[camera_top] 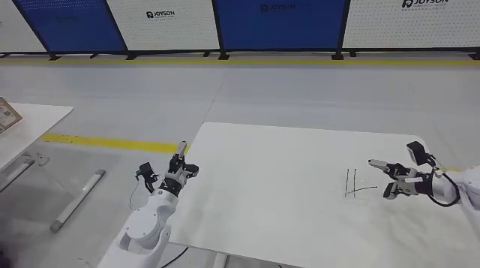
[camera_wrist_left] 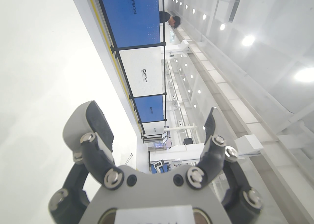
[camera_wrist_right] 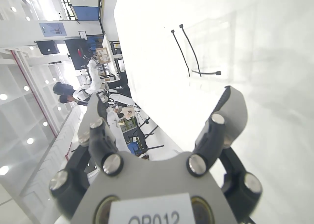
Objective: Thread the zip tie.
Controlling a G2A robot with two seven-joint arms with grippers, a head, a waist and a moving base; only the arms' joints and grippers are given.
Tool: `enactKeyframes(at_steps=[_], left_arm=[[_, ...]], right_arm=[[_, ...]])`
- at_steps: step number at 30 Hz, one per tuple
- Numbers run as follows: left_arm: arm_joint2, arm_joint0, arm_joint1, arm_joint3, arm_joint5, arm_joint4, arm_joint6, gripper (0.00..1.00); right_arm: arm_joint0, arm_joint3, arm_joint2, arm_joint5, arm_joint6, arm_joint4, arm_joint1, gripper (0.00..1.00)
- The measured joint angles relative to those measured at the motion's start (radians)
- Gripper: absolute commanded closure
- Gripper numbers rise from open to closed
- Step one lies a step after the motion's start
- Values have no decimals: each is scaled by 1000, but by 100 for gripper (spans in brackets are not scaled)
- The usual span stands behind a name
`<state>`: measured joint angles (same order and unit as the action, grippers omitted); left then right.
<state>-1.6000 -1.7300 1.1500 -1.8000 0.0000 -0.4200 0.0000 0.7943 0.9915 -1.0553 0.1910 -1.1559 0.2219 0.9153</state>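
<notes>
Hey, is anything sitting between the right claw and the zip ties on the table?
Nothing visible does. The right claw, open, sits close to the three zip ties, with bare white table between them.

Bright ceiling lights (camera_wrist_left: pixel 247 40); table (camera_wrist_right: pixel 245 13) glare-washed; wrist views bowed; shadows seemingly faint.

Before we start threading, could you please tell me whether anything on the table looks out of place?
Only slightly: the crosswise zip tie cuts across the tail of one of the two side-by-side zip ties, near the open right pincer on the table. Nothing looks damaged.
</notes>
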Motion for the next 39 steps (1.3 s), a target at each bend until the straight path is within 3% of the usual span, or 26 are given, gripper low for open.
enactKeyframes(at_steps=[26, 32, 35, 39], left_arm=[[0, 0, 0, 0, 0, 0, 0, 0], [0, 0, 0, 0, 0, 0, 0, 0], [0, 0, 0, 0, 0, 0, 0, 0], [0, 0, 0, 0, 0, 0, 0, 0]], right_arm=[[0, 1, -1, -1, 1, -1, 0, 0], [38, 27, -55, -63, 145, -43, -15, 0], [45, 37, -72, -101, 124, -73, -24, 0], [17, 8, -52, -146, 22, -113, -25, 0]])
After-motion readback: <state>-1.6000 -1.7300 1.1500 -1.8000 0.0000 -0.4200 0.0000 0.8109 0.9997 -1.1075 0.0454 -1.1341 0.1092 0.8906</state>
